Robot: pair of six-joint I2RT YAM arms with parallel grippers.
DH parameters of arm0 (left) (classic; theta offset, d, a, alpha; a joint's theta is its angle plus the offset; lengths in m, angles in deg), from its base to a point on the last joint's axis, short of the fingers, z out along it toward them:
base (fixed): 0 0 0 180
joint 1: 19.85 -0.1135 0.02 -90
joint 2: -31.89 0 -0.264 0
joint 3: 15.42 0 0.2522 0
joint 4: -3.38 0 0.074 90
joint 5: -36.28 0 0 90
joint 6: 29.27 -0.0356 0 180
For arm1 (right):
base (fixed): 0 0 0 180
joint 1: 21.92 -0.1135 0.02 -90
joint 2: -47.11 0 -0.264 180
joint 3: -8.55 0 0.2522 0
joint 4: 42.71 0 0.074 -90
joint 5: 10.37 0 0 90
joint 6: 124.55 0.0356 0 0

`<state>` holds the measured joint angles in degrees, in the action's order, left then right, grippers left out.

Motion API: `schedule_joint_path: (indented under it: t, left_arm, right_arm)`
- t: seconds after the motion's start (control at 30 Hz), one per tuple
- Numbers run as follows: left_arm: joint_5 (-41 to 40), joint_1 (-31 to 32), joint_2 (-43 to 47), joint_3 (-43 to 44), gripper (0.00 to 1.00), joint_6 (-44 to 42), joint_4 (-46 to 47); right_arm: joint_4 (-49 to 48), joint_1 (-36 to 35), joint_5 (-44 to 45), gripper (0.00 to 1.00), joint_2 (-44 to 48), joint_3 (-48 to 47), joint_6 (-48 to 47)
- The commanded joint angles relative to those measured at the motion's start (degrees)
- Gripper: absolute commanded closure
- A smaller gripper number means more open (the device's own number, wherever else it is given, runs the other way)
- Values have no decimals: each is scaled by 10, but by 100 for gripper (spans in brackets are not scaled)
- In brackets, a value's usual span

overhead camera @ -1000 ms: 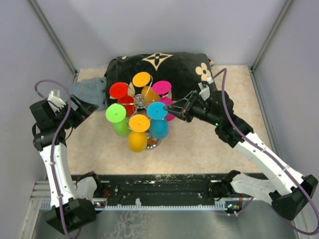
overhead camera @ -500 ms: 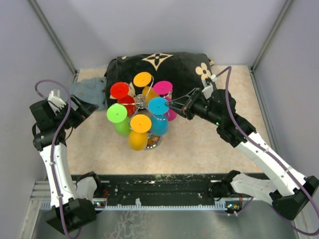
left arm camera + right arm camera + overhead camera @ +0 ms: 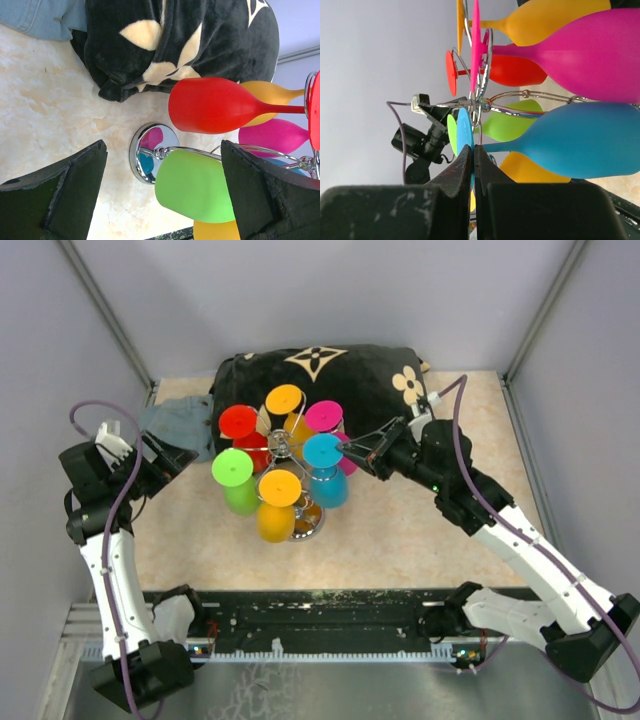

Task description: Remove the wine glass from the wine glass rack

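Here, rack (image 3: 281,447): upright on the tabletop (image 3: 420,530), its shiny round base (image 3: 137,155) flat on the surface, six glasses hanging bowl-down around the post.
Blue glass (image 3: 328,488): on the rack's right side, with its foot up beside the hub. Whether its stem still sits in a wire arm cannot be told.
Right pincer (image 3: 473,150): at the rack's right side, closed on the rim of the blue glass's foot, the thin disc pinched between both fingertips.
Left pincer (image 3: 163,147): left of the rack and apart from it, fingers spread wide, nothing held.
Red glass (image 3: 238,422): rear-left of the rack's post.
Orange glass (image 3: 284,399): behind the post.
Magenta glass (image 3: 324,416): rear-right of the post, next to the blue glass.
Green glass (image 3: 232,468): front-left of the post, nearest the left pincer.
Yellow glass (image 3: 279,488): in front of the post.
Cushion (image 3: 340,370): black with cream flowers, lying just behind the rack.
Denim cloth (image 3: 180,420): behind and left of the rack, touching the cushion's left end.
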<state>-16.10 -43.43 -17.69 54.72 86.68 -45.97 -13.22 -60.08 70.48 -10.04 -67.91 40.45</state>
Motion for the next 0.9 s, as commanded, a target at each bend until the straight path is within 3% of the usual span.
schedule_joint_path:
  t: [0.0,0.47,0.7,0.87]
  left_arm:
    - [10,-2,9,-1,0,1,4]
    - [4,-3,7,17,0,-11,-4]
    - [-47,-2,11,56,0,-22,-17]
    - [-87,-2,5,138,0,-27,-15]
  right_arm:
    - [1,-4,25,100,22,-26,-8]
    - [89,-3,107,100,99,-19,-7]
    - [214,-3,191,100,168,-44,-8]
    - [302,-3,265,100,200,-126,-31]
